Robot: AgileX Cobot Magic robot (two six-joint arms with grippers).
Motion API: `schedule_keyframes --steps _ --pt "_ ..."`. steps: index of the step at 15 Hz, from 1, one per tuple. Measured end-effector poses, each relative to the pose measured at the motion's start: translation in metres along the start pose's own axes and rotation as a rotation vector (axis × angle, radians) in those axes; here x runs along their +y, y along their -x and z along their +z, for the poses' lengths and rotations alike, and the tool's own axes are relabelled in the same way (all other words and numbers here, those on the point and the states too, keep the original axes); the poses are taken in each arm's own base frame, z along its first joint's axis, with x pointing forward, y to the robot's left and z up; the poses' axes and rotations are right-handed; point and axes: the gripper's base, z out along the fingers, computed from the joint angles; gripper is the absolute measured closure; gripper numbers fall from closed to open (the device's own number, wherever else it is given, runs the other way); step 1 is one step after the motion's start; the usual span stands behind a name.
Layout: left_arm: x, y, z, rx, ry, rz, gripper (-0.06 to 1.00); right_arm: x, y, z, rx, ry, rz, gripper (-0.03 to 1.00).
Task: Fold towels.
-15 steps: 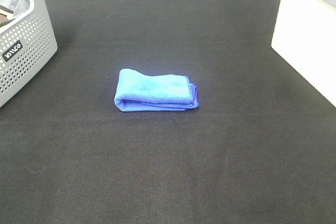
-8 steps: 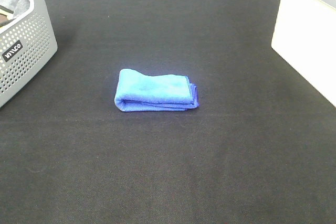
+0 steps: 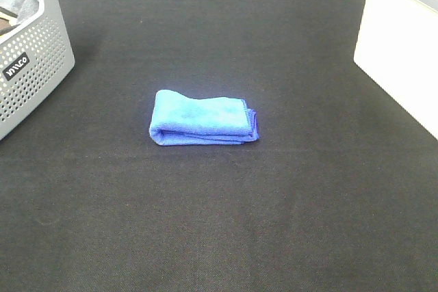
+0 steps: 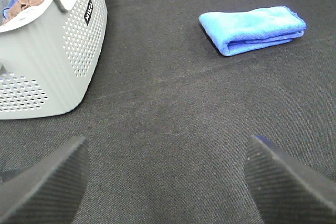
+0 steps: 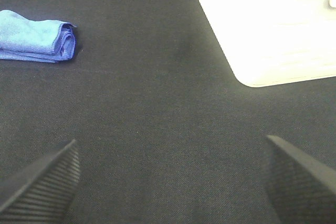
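black cloth covers the table, and a folded blue towel lies flat near its middle, with a grey perforated basket off at the far left corner and a white surface along the right edge. the left gripper hangs high over bare cloth with its fingers spread wide and nothing between them, the towel well ahead of it and the basket closer by. the right gripper is likewise spread and empty, well apart from the towel.
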Motion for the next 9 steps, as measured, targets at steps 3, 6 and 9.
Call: schedule_keyframes --steps 3,6,9 --pt "0.0000 0.0000 0.0000 0.000 0.000 0.000 0.17 0.0000 0.0000 0.0000 0.000 0.000 0.000 0.09" --pt "0.0000 0.0000 0.0000 0.000 0.000 0.000 0.17 0.0000 0.0000 0.0000 0.000 0.000 0.000 0.09" --pt "0.0000 0.0000 0.0000 0.000 0.000 0.000 0.17 0.0000 0.0000 0.0000 0.000 0.000 0.000 0.09"
